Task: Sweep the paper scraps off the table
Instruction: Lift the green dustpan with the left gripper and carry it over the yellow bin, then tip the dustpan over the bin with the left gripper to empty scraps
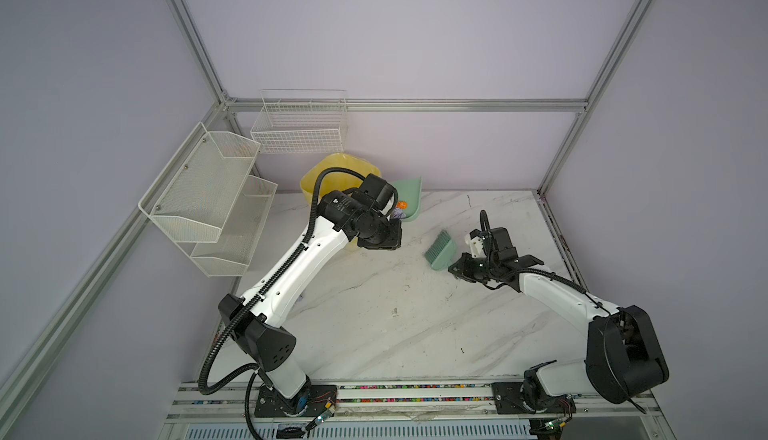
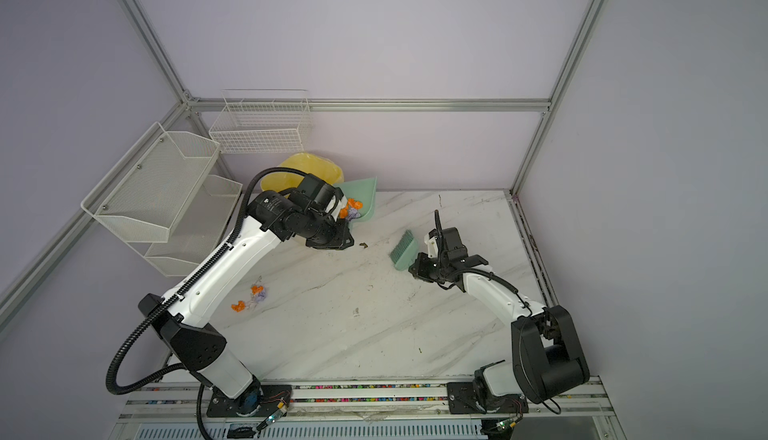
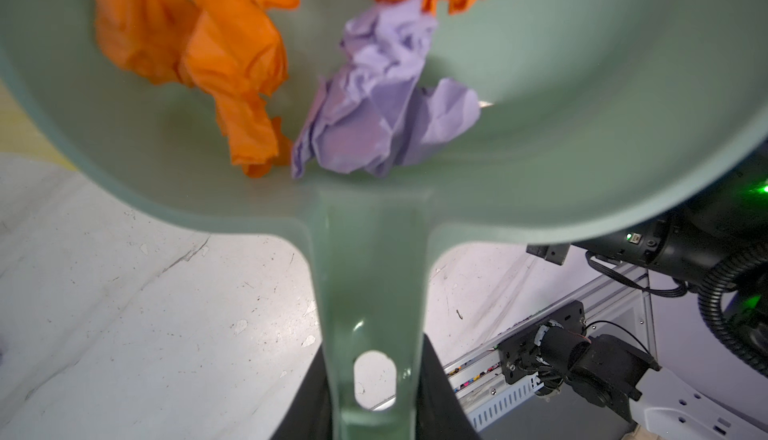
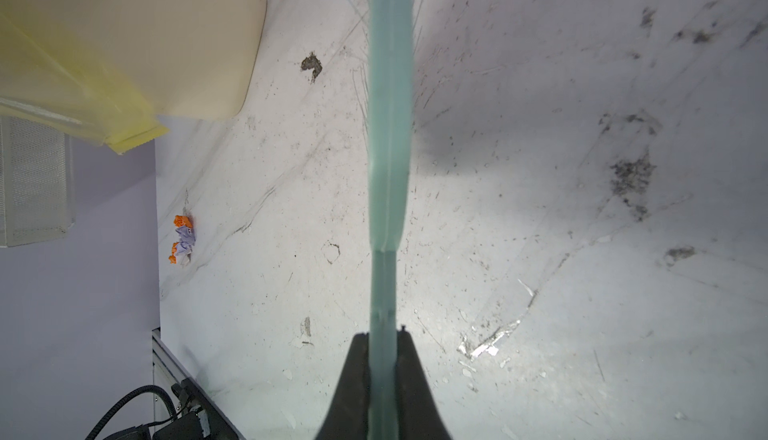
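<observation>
Loaded dustpan is gripped by left end effector beside bin. Some scraps are carried; others are left on tabletop, well apart from bin. The right end effector is clamped on brush. Spillage is risked if tipped short of bin.

Left arm is stretched long here, rising from its base at the near edge, elbow low, white forearm running up toward the far left corner. The left wrist is bent over and turned to the right. The left gripper is clamped on the handle of the dustpan, a dark finger on each side. On the other side, the right arm is folded: big black right elbow out wide, forearm angling back in toward the middle. The right gripper points left, jaws pinched tight on the thin handle of the brush.
</observation>
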Robot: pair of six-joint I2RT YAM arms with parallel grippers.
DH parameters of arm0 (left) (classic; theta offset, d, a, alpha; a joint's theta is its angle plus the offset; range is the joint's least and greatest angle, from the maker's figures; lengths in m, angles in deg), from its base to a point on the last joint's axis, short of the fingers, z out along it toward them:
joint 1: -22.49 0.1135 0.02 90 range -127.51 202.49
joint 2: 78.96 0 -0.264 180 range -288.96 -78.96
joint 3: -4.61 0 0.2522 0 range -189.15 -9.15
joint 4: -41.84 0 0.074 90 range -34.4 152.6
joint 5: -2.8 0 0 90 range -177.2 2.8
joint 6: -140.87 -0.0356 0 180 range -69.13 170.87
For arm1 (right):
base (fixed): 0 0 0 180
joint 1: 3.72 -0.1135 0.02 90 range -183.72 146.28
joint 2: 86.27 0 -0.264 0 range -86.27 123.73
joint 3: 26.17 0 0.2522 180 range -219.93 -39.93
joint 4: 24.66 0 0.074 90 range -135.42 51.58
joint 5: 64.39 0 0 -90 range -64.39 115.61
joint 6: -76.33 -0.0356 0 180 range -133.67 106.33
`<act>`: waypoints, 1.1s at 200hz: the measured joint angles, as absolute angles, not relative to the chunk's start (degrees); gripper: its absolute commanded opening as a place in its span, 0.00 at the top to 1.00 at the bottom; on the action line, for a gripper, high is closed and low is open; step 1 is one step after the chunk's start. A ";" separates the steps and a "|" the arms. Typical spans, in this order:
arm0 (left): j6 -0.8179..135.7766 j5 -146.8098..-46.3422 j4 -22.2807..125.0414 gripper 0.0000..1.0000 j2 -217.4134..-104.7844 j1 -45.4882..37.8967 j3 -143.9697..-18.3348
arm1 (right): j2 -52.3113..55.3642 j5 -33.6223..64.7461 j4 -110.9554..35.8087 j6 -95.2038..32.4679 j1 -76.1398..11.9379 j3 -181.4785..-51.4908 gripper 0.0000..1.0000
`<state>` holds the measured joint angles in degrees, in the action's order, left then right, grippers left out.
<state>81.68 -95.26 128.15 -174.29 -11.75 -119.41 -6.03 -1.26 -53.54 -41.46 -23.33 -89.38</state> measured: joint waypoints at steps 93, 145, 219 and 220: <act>81.81 -109.75 125.29 1.00 -174.55 -1.17 -125.73 | -6.03 -2.29 -52.64 -41.77 -23.31 -88.38 1.00; 84.43 -118.32 119.61 1.00 -174.70 4.14 -125.29 | -6.03 -2.74 -52.40 -41.96 -23.31 -88.14 1.00; 94.27 -132.57 101.79 1.00 -169.80 12.17 -110.21 | -6.03 -3.42 -52.27 -42.49 -23.31 -88.14 1.00; 94.44 -132.68 101.55 1.00 -169.78 12.23 -110.10 | -6.03 -3.42 -52.27 -42.49 -23.31 -88.14 1.00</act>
<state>94.44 -132.68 101.55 -169.78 12.23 -110.10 -6.03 -3.42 -52.27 -42.49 -23.31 -88.14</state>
